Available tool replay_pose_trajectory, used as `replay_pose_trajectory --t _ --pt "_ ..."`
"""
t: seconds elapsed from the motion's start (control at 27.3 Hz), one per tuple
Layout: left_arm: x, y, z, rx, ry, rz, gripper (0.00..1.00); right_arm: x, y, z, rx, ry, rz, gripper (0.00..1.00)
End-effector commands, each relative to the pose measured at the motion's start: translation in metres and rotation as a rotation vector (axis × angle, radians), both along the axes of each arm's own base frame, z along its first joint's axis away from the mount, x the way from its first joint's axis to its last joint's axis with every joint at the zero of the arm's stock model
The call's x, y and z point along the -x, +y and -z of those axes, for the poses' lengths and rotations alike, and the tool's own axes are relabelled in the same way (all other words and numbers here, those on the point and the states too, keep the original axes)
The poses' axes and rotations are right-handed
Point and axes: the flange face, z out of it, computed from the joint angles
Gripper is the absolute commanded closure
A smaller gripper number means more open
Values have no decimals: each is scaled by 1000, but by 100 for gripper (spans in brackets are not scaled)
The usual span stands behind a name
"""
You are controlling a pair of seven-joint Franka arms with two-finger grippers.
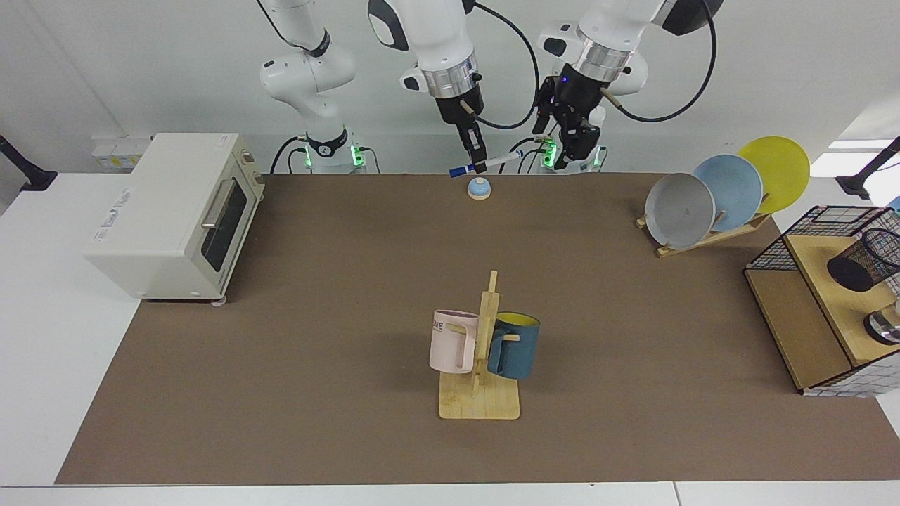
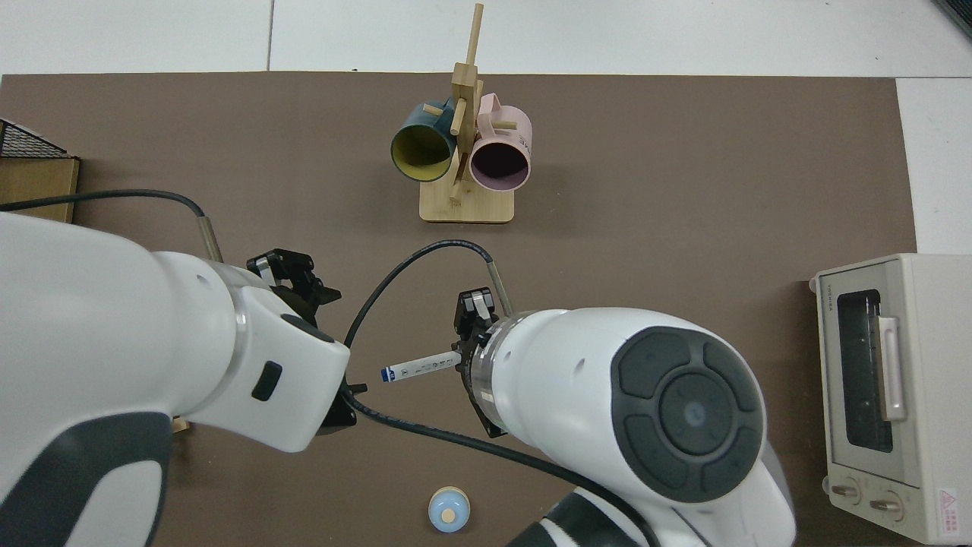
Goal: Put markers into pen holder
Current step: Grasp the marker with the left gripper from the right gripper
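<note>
Above the mat's far edge, right gripper (image 1: 481,163) clamps the whiteboard marker (image 1: 486,164) near-horizontal, free end toward the left gripper (image 1: 573,149), just beside, fingers parted. Pen holder (image 1: 863,258) stands well apart.

A brown mat (image 1: 316,281) is spread over a white table (image 1: 42,295); a toaster oven (image 1: 172,211) is seen at nine o'clock, a mug tree (image 1: 481,365) centrally, a plate rack (image 1: 710,235) at two o'clock.

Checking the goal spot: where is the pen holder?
Facing view, far right edge: the pen holder sits tilted on the wooden shelf, beside the plate rack.
</note>
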Motion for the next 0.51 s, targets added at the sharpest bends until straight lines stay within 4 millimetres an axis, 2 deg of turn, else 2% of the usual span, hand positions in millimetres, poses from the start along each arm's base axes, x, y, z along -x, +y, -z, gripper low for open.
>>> replay_pose_trajectory --t 0.0,0.11,0.26,0.48 --pt "22 -26 15 29 -26 50 4 -3 5 -1 -10 -13 -14 100" --pt "22 -29 21 32 -34 48 5 6 20 7 -2 -4 -45 100" --pt "20 -29 21 40 -47 43 7 7 22 6 1 -12 -49 100" --pt "26 -38 37 28 -23 61 8 6 21 6 11 -20 -51 100"
